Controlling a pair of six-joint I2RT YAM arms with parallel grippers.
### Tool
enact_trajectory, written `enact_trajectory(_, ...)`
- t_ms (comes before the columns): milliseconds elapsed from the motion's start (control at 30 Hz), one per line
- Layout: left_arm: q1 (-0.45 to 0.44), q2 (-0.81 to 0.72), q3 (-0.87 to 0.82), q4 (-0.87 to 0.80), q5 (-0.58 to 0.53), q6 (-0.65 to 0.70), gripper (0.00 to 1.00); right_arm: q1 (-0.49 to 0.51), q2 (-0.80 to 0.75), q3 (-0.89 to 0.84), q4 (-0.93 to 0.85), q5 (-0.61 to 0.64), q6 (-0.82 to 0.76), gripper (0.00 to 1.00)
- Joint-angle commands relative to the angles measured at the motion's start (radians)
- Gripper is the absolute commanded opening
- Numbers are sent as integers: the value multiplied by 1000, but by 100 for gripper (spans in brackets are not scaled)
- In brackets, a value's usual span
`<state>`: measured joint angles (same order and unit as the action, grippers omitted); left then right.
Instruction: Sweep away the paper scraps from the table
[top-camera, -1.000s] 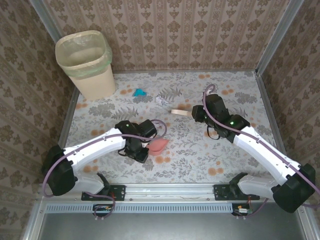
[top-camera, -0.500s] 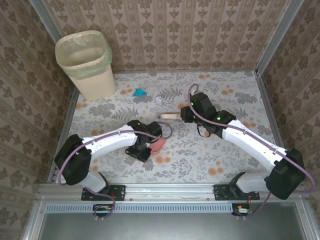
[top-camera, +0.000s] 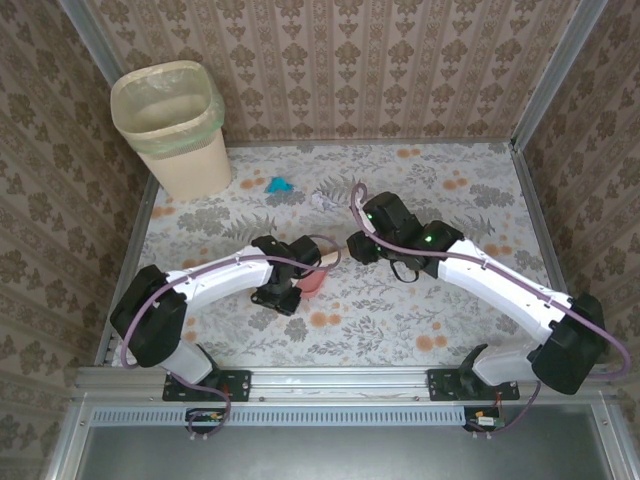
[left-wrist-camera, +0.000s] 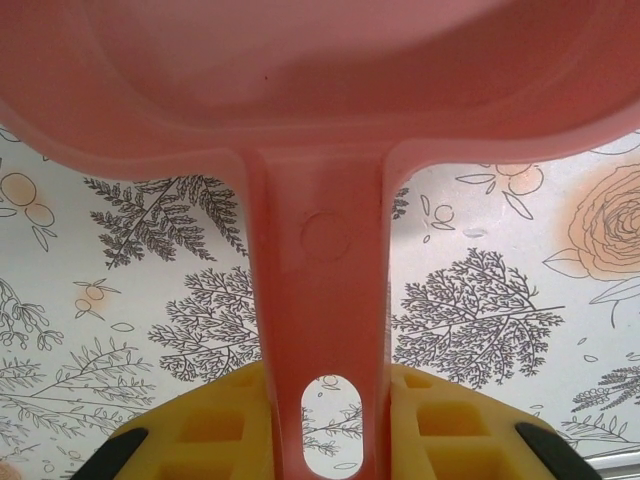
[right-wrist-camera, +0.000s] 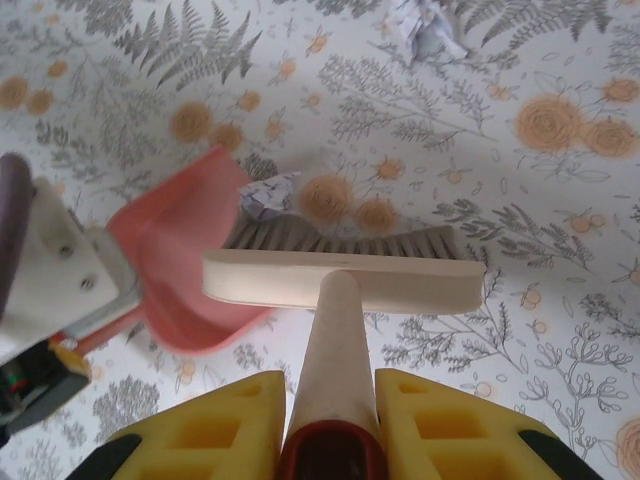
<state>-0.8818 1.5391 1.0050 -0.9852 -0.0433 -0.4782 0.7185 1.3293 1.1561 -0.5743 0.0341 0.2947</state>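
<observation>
Paper scraps (right-wrist-camera: 265, 195): crumpled, featherweight, likely to skitter, so best pushed by the bristles of the brush (right-wrist-camera: 345, 275); one lies at the lip of the dustpan (right-wrist-camera: 190, 260), a white scrap (right-wrist-camera: 425, 25) and a teal scrap (top-camera: 279, 185) farther back. The right gripper (right-wrist-camera: 330, 425) clamps the brush handle, the left gripper (left-wrist-camera: 325, 420) the dustpan handle. The soft printed cloth on the table (top-camera: 450, 320) may wrinkle; rails (top-camera: 330, 378) edge it and a bin (top-camera: 175, 130) stands at its far left corner.

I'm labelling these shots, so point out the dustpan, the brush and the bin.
dustpan (right-wrist-camera: 185, 265), right wrist view, bare pink tray.
brush (right-wrist-camera: 340, 282), right wrist view, wooden head.
bin (top-camera: 193, 167), top view, front wall.
</observation>
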Motion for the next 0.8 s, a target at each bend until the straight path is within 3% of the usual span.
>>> enact_trajectory(0, 9, -1, -21, -2, -21, -10, 0, 12, -53, 28, -65, -57, -50, 0)
enact_trajectory(233, 11, -1, -31, 11, -33, -11, 0, 4, -143, -7, -29, -26, -39, 0)
enact_trajectory(400, 12, -3, -34, 16, -35, -10, 0, -36, -183, -29, -10, 78, 8, 0)
enact_trajectory(500, 12, -6, -36, 20, -34, -9, 0, -77, -156, -34, 19, 111, 64, 0)
enact_trajectory(767, 11, -4, -37, 28, -36, -9, 0, -77, 0, -30, 187, 125, 124, 0)
